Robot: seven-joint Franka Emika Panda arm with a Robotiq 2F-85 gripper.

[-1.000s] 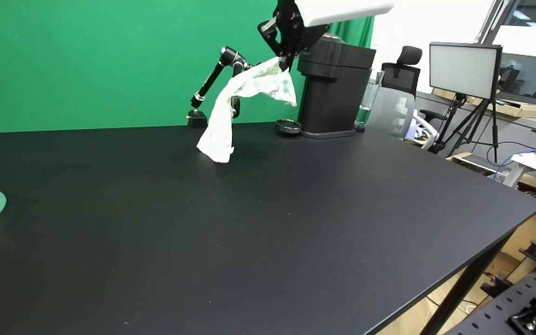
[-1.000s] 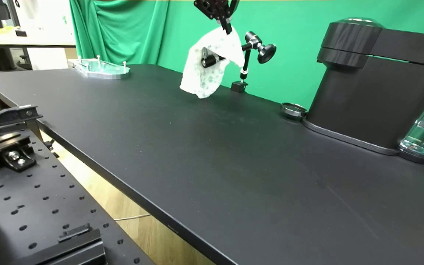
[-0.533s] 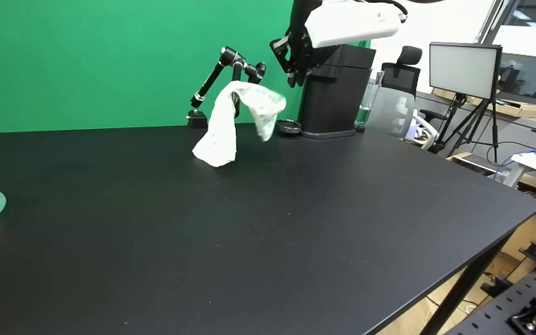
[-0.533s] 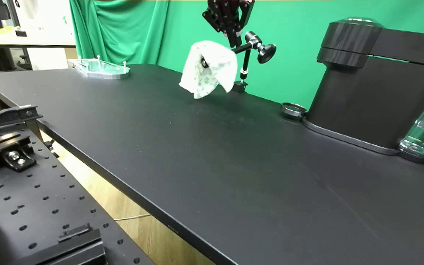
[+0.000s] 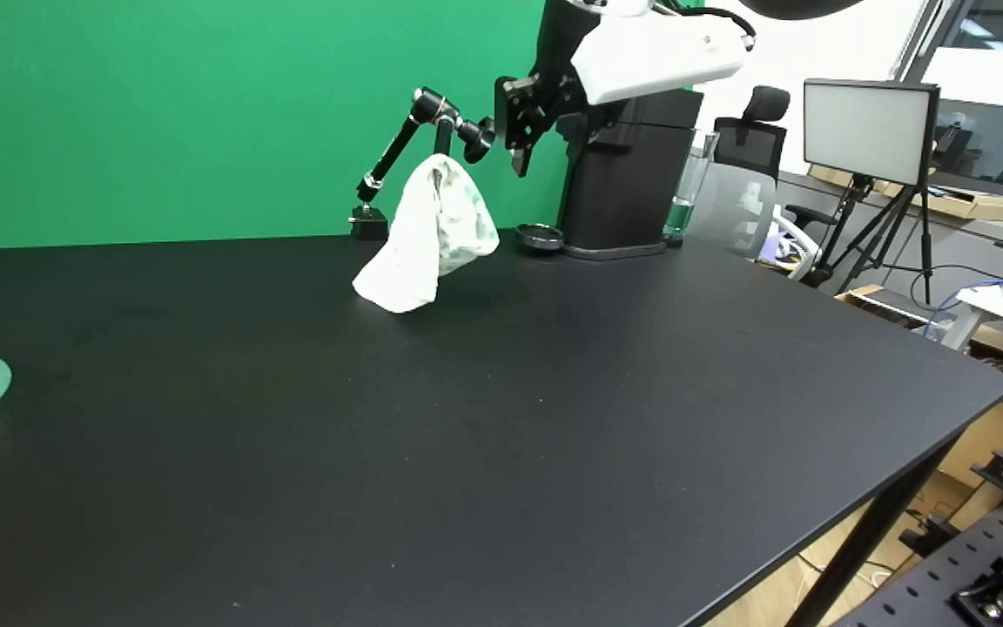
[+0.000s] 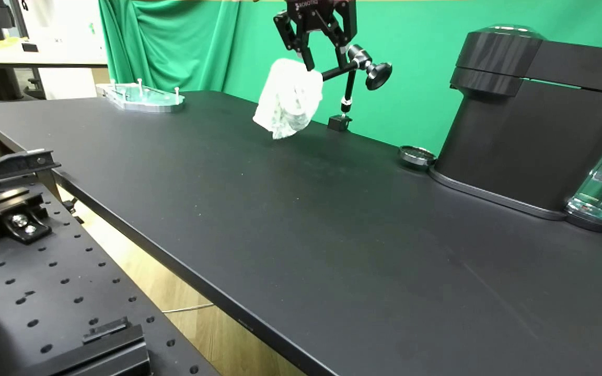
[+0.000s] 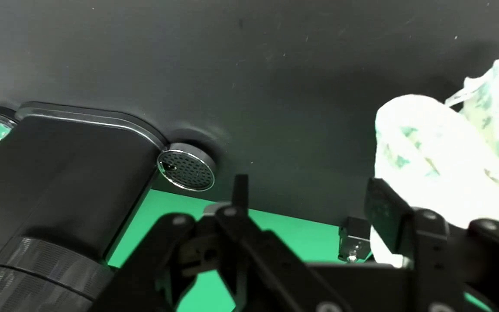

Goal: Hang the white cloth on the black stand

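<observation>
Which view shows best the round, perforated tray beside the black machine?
The wrist view: it looks onto the round tray, so its holes are clear. In both exterior views it appears smaller and from a lower angle; the holes are hard to make out.

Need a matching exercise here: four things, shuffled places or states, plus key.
1. white green-printed cloth
2. black two-fingered gripper
3. round, shiny-rimmed black dish
4. black jointed stand

A. jaws apart, gripping nothing
B. rising from a small black block
C. draped over the stand
D. by the foot of the tall black machine

Pairs: 1-C, 2-A, 3-D, 4-B
</observation>
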